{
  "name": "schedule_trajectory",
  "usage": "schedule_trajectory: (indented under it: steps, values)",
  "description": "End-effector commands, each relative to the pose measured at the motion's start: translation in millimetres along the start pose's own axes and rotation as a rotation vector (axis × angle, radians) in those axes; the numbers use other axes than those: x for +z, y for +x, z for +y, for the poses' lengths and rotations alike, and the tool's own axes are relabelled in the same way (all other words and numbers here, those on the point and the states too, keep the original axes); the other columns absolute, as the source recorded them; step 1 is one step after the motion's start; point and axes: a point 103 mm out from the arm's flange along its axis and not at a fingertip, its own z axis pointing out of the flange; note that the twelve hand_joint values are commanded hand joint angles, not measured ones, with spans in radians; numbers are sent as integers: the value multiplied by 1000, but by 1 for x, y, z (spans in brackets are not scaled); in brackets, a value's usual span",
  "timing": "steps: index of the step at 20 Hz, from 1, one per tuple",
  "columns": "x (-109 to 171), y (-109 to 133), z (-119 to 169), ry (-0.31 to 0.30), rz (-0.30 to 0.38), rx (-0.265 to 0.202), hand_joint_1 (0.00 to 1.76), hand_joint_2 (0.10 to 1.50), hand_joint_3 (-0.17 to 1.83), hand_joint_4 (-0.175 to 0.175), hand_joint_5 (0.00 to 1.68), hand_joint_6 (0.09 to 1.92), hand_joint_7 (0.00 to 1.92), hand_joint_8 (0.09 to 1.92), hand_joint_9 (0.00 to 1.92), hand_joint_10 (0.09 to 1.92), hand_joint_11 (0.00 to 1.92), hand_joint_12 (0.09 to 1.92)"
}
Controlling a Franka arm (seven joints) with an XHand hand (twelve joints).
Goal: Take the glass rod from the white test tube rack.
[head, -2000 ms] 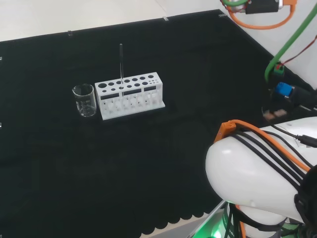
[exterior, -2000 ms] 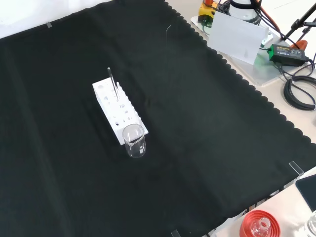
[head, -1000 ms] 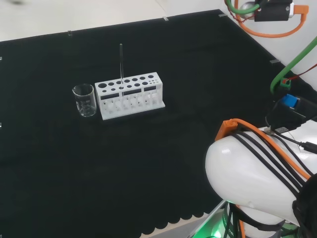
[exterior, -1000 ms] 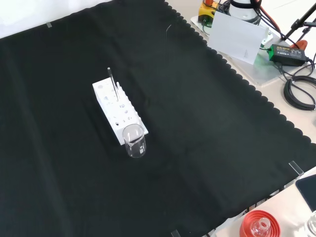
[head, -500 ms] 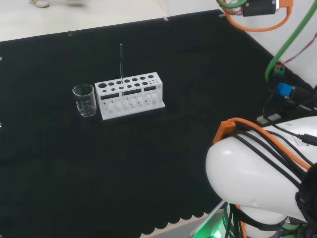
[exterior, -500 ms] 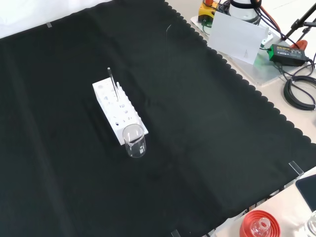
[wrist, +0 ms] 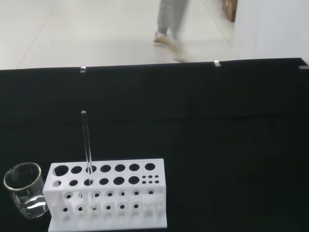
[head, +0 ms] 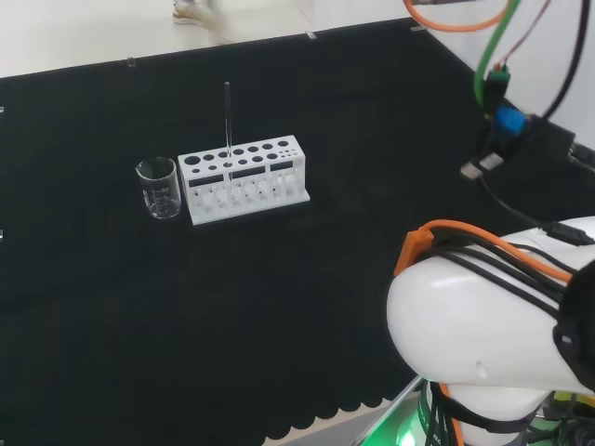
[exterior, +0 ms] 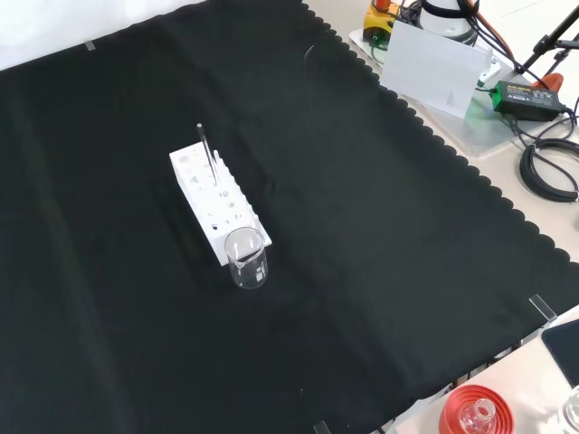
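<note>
A white test tube rack (head: pixel 243 177) (exterior: pixel 213 204) (wrist: pixel 106 194) with several round holes stands on the black cloth (head: pixel 353 167). A thin glass rod (head: pixel 227 119) (exterior: pixel 208 155) (wrist: pixel 87 147) stands upright in one of its holes, near the rack's left end in the head view. Nothing touches the rod or the rack.
A small clear glass beaker (head: pixel 158 187) (exterior: pixel 246 257) (wrist: pixel 24 189) stands just beside the rack's end. The arm's white link (head: pixel 483 344) with orange and black cables is at the head view's lower right. A red ribbed stand (exterior: pixel 473 411) sits off the cloth at the front view's lower right.
The arm's white link and its cables at the head view's right have shifted a little. The rack, rod and beaker have not moved.
</note>
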Motion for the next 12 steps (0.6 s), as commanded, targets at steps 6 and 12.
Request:
schedule_trajectory:
  steps: [6,12]
  values:
    - [1,26,58,-19,3,-74,699,846,273,-78,347,87,203,842,365,865,201,1400]
    - [9,36,81,36,14,-110,739,761,338,-39,446,87,268,834,460,821,306,1376]
